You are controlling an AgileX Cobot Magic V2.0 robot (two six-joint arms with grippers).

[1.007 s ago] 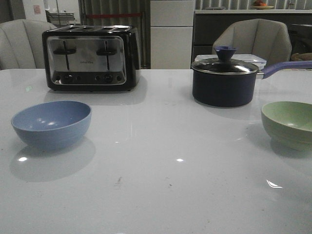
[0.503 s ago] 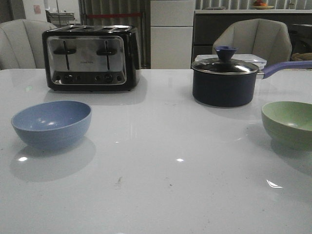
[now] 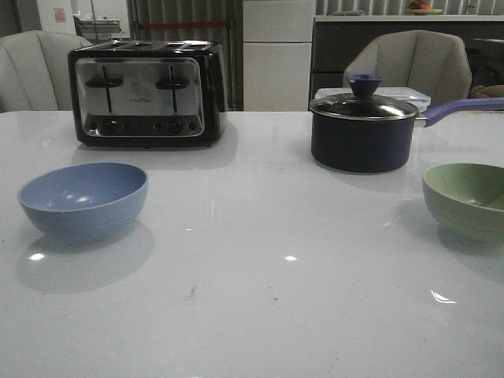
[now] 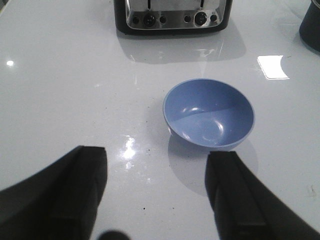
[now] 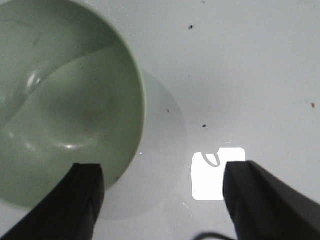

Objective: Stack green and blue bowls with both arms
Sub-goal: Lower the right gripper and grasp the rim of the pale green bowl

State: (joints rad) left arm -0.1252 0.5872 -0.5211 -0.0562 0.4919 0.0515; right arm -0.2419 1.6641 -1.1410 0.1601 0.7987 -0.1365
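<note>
The dusty blue bowl point(image 3: 83, 200) sits upright and empty at the left of the white table. The pale green bowl point(image 3: 466, 200) sits upright at the right edge. Neither arm shows in the front view. In the left wrist view my left gripper point(image 4: 160, 195) is open and empty above the table, short of the blue bowl point(image 4: 208, 113). In the right wrist view my right gripper point(image 5: 162, 202) is open and empty, close over the table, one finger point(image 5: 80, 200) overlapping the green bowl's point(image 5: 60, 105) rim.
A black and steel toaster point(image 3: 146, 93) stands at the back left. A dark lidded saucepan point(image 3: 362, 130) with a purple handle stands at the back right, behind the green bowl. Chairs stand beyond the table's far edge.
The bowls, toaster and saucepan have not moved in the front view.
</note>
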